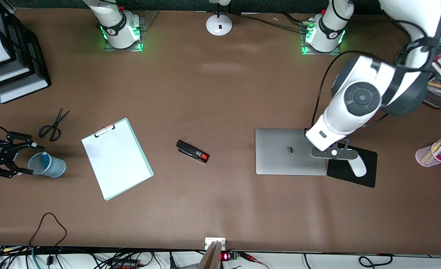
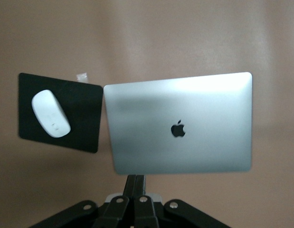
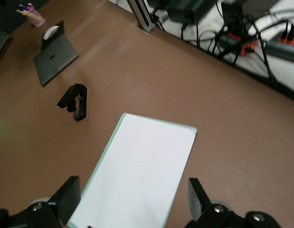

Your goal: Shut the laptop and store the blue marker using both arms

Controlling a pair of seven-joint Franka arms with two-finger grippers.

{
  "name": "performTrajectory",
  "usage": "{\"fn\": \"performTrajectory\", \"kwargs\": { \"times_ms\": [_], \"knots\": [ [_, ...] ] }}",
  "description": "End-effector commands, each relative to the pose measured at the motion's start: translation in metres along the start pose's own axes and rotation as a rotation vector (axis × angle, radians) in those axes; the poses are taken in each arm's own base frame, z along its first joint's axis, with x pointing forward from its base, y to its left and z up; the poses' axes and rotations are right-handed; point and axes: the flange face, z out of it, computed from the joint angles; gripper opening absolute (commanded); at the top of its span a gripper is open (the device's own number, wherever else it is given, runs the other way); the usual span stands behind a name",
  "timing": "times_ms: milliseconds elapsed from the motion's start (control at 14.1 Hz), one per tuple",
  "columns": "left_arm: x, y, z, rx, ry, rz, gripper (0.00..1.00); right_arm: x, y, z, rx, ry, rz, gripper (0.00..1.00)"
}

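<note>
So the relation that matters here is the right end effector (image 1: 28, 158) versus the blue marker (image 1: 45, 157). The marker is inside the blue cup (image 1: 50, 168) at the right arm's end of the surface (image 1: 220, 93), propped at a slant with its whitish end poking up over the rim. Its long axis leans up out of the cup and isn't flat on the surface. The right end effector hangs well above that cup's level, near the surface's edge at that end. Its fingers are spread wide and holding nothing, and the opening faces the clipboard. This arm is by far the nearer one to the marker. The left arm is well apart, at its own end of the surface.

Over there, the laptop (image 1: 290, 151) lies flat with the lid down and the apple logo facing up. It's about midway between the base edge and the camera edge, touching or very nearly touching the black mouse pad (image 1: 368, 175), which carries a white mouse (image 1: 357, 166). The left end effector (image 2: 135, 178) hangs over the laptop's edge where it meets the pad. In the left wrist view its fingers are pinched together on nothing, and the lid lies straight below and ahead of them.

My read is that both halves look done. If anything is left, it's pulling each arm straight up and away. The right one is high enough to swing toward the middle of the surface without clipping the cup.
</note>
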Motion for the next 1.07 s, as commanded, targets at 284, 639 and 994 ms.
{"fn": "performTrajectory", "kwargs": {
  "times_ms": [284,639,994],
  "knots": [
    [-0.019,-0.027,-0.076,-0.039,-0.100,0.130,0.78,0.079,-0.086,-0.007,-0.219,-0.290,0.366,1.00],
    [-0.020,-0.054,-0.087,-0.096,-0.095,0.093,1.00,0.117,-0.155,-0.002,-0.372,-0.459,0.554,1.00],
    [-0.021,-0.071,-0.095,-0.088,-0.082,0.060,1.00,0.126,-0.228,-0.009,-0.515,-0.577,0.735,1.00]
  ]
}}
